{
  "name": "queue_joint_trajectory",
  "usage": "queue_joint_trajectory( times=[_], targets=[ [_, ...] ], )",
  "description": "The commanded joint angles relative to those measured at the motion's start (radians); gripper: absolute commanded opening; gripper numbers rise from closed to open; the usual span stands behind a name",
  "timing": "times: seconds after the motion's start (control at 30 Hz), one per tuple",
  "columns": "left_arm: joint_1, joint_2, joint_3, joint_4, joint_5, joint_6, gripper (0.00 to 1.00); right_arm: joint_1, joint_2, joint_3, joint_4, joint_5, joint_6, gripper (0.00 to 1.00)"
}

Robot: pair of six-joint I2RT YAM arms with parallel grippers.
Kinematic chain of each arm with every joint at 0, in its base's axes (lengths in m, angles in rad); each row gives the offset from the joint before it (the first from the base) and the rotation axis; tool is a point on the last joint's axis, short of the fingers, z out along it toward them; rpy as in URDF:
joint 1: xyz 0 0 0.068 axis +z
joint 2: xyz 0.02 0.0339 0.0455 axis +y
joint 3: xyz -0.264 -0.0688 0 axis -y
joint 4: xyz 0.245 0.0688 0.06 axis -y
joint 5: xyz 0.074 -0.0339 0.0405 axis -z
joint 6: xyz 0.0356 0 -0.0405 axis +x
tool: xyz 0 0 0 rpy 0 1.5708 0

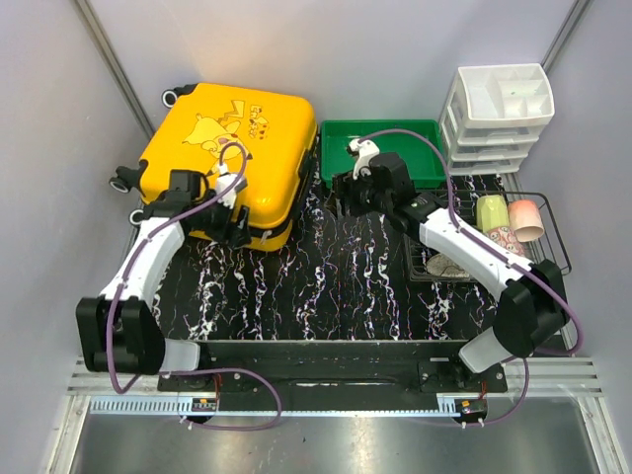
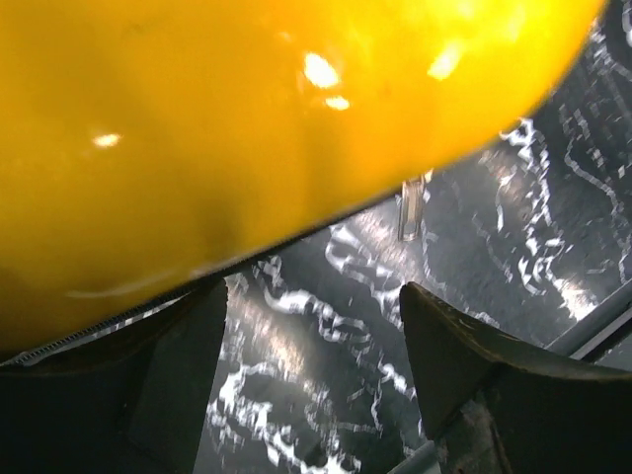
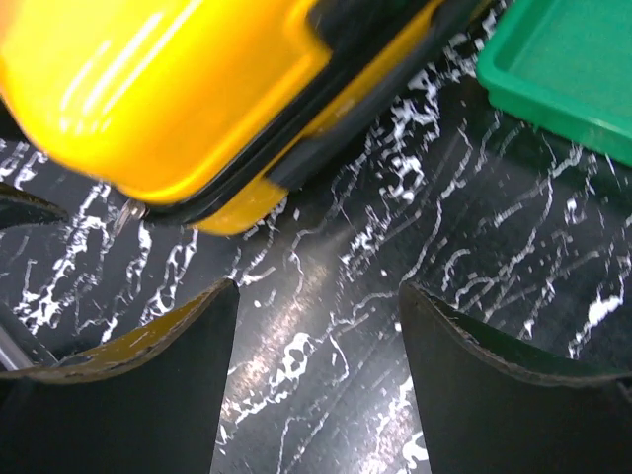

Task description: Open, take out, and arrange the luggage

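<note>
Black marbled tabletop (image 1: 346, 286) carried the closed bright yellow hard-shell suitcase (image 1: 276, 148). My left fingers (image 2: 148, 395) and right fingers (image 3: 128, 395) stood apart, empty.

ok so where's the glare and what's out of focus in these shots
top external: sharp and evenly lit, with one washed-out hotspot near the front edge of the bright yellow hard-shell suitcase; left wrist: the shell sits too close, out of focus, dotted with small highlights; right wrist: streaky glare on the shell, sheen on the black white-veined table top, slightly soft green plastic tray
</note>
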State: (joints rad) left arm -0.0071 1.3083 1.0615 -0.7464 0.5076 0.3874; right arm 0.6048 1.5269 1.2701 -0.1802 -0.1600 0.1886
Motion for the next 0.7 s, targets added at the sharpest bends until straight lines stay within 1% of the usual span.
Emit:
queue_joint_trajectory(
  times=[0.0, 0.07, 0.2, 0.3, 0.33, 0.4, 0.43, 0.47, 0.5, 0.53, 0.6, 0.63, 0.67],
  targets=[
    [-0.120, 0.141, 0.106, 0.289, -0.004, -0.094, 0.75, -0.036, -0.045, -0.014, -0.027, -0.023, 0.011, 0.75],
    [-0.143, 0.178, 0.171, 0.274, -0.006, -0.101, 0.75, -0.051, -0.057, -0.020, -0.030, -0.024, 0.012, 0.74],
    [-0.156, 0.164, 0.275, 0.127, 0.005, -0.044, 0.77, -0.074, -0.089, -0.044, -0.038, -0.027, 0.023, 0.73],
    [-0.156, 0.089, 0.275, 0.082, -0.014, 0.033, 0.77, -0.082, -0.105, -0.069, -0.033, -0.049, 0.031, 0.67],
    [-0.156, 0.066, 0.267, 0.078, -0.020, 0.044, 0.77, -0.082, -0.102, -0.074, -0.031, -0.065, 0.041, 0.64],
    [-0.156, 0.005, 0.250, 0.056, -0.021, 0.027, 0.79, -0.082, -0.091, -0.087, -0.009, -0.107, 0.092, 0.61],
    [-0.154, -0.015, 0.241, 0.056, -0.020, -0.019, 0.80, -0.082, -0.079, -0.097, 0.010, -0.157, 0.121, 0.59],
    [-0.154, -0.059, 0.217, 0.056, -0.032, -0.048, 0.81, -0.080, -0.070, -0.106, 0.060, -0.176, 0.153, 0.54],
    [-0.151, -0.082, 0.201, 0.071, -0.044, -0.085, 0.82, -0.071, -0.059, -0.112, 0.079, -0.185, 0.205, 0.52],
    [-0.148, -0.133, 0.162, 0.084, -0.067, -0.176, 0.84, -0.060, -0.027, -0.107, 0.093, -0.171, 0.221, 0.52],
    [-0.128, -0.188, 0.111, 0.122, -0.090, -0.275, 0.88, -0.007, 0.018, -0.075, 0.094, -0.139, 0.219, 0.57],
    [-0.117, -0.243, 0.063, 0.133, -0.115, -0.371, 0.89, 0.015, 0.032, -0.066, 0.100, -0.091, 0.212, 0.59],
    [-0.105, -0.268, 0.037, 0.143, -0.107, -0.419, 0.90, 0.039, 0.047, -0.048, 0.108, -0.076, 0.203, 0.61]
  ],
)
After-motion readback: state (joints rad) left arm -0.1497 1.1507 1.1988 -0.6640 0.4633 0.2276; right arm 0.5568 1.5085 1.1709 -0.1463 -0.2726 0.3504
